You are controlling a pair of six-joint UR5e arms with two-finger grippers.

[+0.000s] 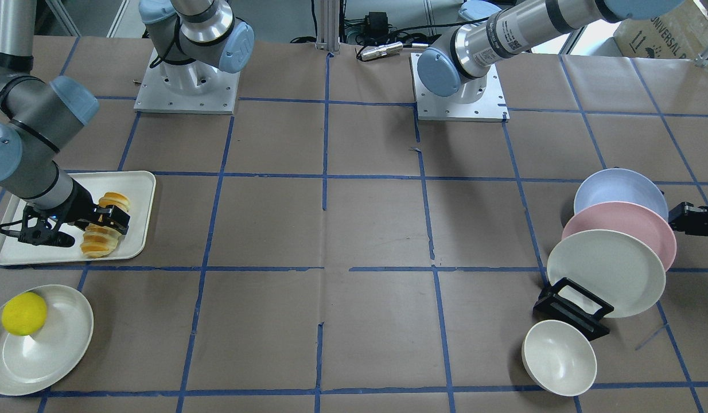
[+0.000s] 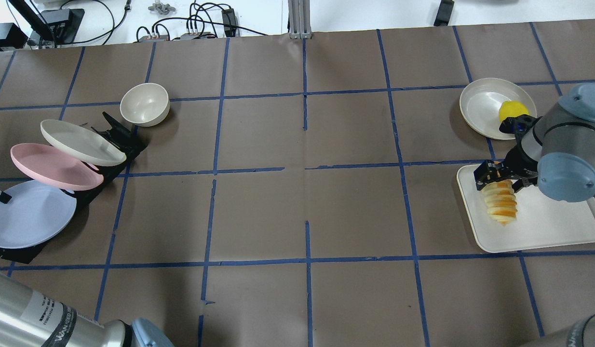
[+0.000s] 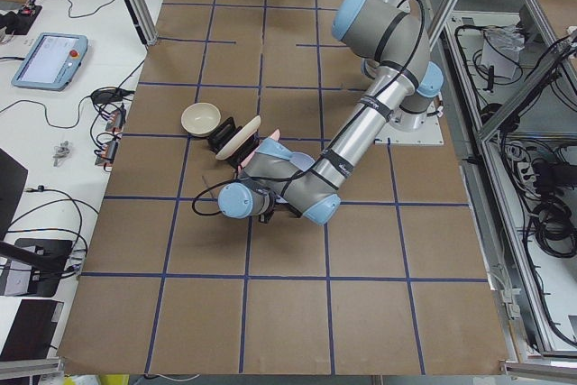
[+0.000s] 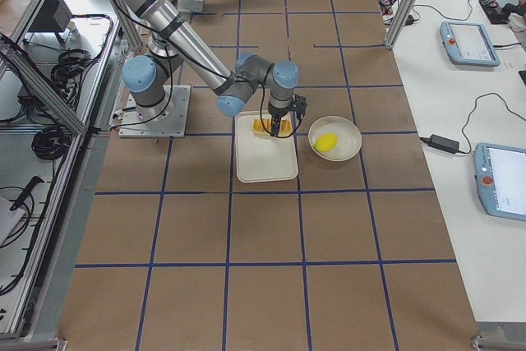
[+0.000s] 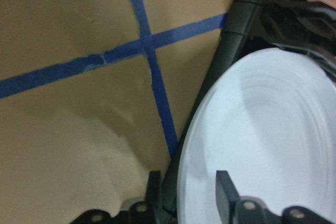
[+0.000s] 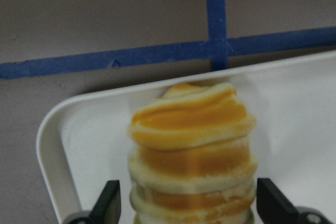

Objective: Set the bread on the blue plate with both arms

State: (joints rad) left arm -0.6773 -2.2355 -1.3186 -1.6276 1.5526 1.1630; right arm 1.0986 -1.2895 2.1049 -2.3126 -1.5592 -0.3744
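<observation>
Work is under way at opposite ends of the table [image 1: 365, 229]. We take that as the reason for using two arms, since the bread and its target are well apart. The right gripper [image 6: 190, 203] is lowered over the tray [image 2: 558, 231] with its jaws spread. One finger sits on either side of the bread [image 2: 501, 205], with a sliver of gap at each flank, so we judge it ready to pinch but not yet gripping. The left gripper [image 5: 188, 184] is nearly closed, one finger outside the rim of the blue plate [image 2: 30, 214] and one over its face (a straddle that would suit drawing the plate out by its edge).

Now the containers, biggest first. The cream tray holds only the bread, which lies toward the end nearer the table's middle. The black rack [image 2: 119, 137] props three plates, tilted and overlapping: the blue plate at one end, the pink plate [image 1: 618, 218] in the middle and a cream plate [image 1: 603, 272] at the other end. None of them carries anything. A second cream plate [image 1: 44, 350] lies flat near the tray with a yellow ball [image 1: 24, 313] on it. The small bowl [image 1: 559, 357] beside the rack looks empty.
</observation>
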